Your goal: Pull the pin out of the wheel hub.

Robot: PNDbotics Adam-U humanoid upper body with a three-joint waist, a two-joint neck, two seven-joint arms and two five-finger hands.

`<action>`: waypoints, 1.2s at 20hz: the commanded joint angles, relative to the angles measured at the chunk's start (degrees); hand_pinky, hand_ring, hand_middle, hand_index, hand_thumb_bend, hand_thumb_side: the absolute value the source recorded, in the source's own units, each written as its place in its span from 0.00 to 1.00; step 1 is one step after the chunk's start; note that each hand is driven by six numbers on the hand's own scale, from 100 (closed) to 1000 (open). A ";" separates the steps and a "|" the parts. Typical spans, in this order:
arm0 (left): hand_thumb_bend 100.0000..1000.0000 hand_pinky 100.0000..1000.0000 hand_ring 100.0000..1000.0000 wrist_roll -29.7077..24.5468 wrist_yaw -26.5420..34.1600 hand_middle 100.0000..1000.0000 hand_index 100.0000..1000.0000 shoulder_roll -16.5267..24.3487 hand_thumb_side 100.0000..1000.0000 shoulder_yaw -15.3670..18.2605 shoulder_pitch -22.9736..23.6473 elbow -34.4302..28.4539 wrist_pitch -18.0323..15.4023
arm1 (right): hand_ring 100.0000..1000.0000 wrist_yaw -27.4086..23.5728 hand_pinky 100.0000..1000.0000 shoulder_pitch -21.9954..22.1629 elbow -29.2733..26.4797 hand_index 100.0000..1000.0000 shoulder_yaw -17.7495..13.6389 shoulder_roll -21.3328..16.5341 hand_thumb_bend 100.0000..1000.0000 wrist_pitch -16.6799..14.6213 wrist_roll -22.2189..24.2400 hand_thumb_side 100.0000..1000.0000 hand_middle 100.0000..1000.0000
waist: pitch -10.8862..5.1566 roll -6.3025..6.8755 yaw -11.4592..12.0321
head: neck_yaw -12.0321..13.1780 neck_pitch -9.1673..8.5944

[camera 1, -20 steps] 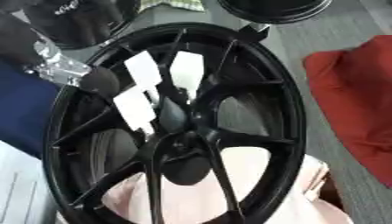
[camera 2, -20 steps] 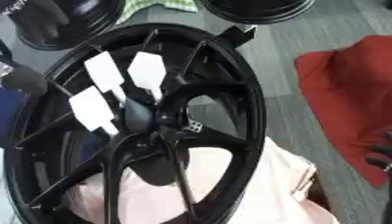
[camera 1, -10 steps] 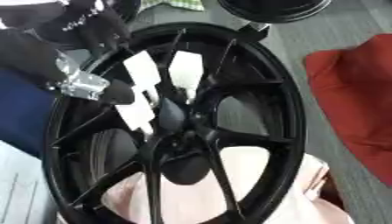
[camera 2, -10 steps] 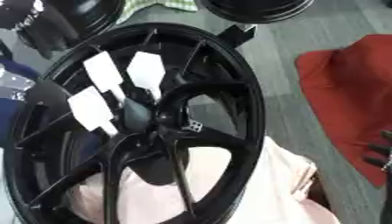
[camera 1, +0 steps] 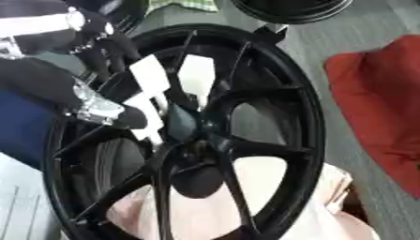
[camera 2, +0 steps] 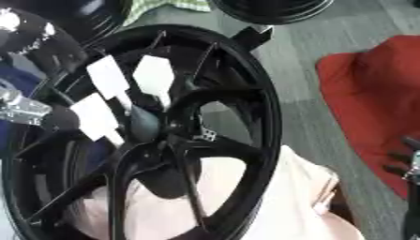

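A big black spoked wheel [camera 1: 287, 117] fills both views, with its hub [camera 1: 195, 151] near the middle. Three white paddle-shaped pins stand by the hub: one [camera 1: 150, 75] at upper left, one [camera 1: 195, 74] beside it, one [camera 1: 147, 115] lower down. My left hand [camera 1: 98, 107] reaches in from the upper left over the rim. Its thumb tip lies against the lower pin and its fingers [camera 1: 102, 47] hang spread to the left of the upper pins, holding nothing. My right hand [camera 2: 413, 161] shows only at the right edge, away from the wheel.
A red cloth [camera 1: 386, 103] lies on the grey floor to the right. A pale pink cloth [camera 2: 287, 197] sits under the wheel's lower part. Another black rim [camera 1: 287, 9] lies at the top, and a blue cloth [camera 1: 20, 129] at the left.
My left hand has come down from the upper left across the rim, reaching the white pins. The right hand has stayed at the right edge.
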 commanded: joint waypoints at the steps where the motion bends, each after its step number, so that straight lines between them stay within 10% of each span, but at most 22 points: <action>1: 0.76 0.72 0.59 1.25 0.67 0.61 0.80 2.12 0.39 -0.10 -0.17 -0.56 0.46 | 0.66 0.60 0.54 -0.29 -0.79 0.69 0.33 0.00 0.00 0.12 0.23 0.86 0.75 | -0.79 -0.18 0.12 | 0.21 -0.15; 24: 0.76 0.74 0.68 4.71 2.89 0.72 0.82 2.00 0.38 -1.08 3.53 -0.56 5.72 | 0.66 1.41 0.55 -1.33 -0.23 0.68 1.09 1.10 0.00 0.23 1.37 0.88 0.74 | 0.54 -0.21 -0.35 | 0.69 -0.62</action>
